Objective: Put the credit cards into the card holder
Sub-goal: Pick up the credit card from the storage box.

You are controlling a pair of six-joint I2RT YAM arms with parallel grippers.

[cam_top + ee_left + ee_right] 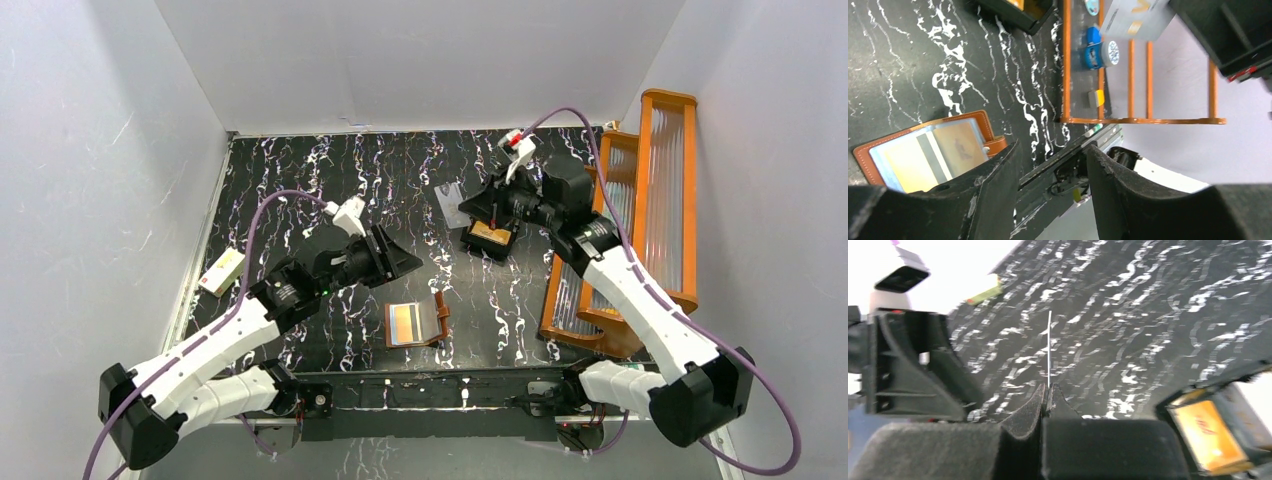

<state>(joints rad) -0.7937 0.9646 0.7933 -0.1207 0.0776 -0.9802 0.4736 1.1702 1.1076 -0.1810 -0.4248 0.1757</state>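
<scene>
Where the top view looked down on the counter [300, 180], the card holder [415, 322] lay open and flat at 6 o'clock, near the arm bases, pockets up. The left gripper [400, 258] hung at the holder's 10 o'clock, near but apart. The right gripper [470, 208] was at the holder's 1 o'clock, well apart, above a black tray [468, 243] with an orange card [490, 232] in it. A pale credit card [452, 200] stuck out at the right gripper's 9 o'clock. A cream box [222, 270] sat at the 9 o'clock edge and the orange racks [668, 98] at 3.

Left wrist view: the left fingers [993, 195] stood apart with nothing between them. The card holder sat at 9 o'clock of the frame. It was reddish-brown with a stitched edge and shiny clear sleeves. One sleeve held a yellowish card [903, 165] with a grey stripe.

Right wrist view: the right fingers [1025, 412] were pinched shut on the credit card. It showed edge-on as a thin white line pointing to 12 o'clock.

Risks, as a judgement: the pinch looked to be on one edge only, so the credit card could pivot or slip in transit. The sleeve mouths look tight and the holder lies loose, so a push could skid it or buckle the card unless the left fingers pin it.
</scene>
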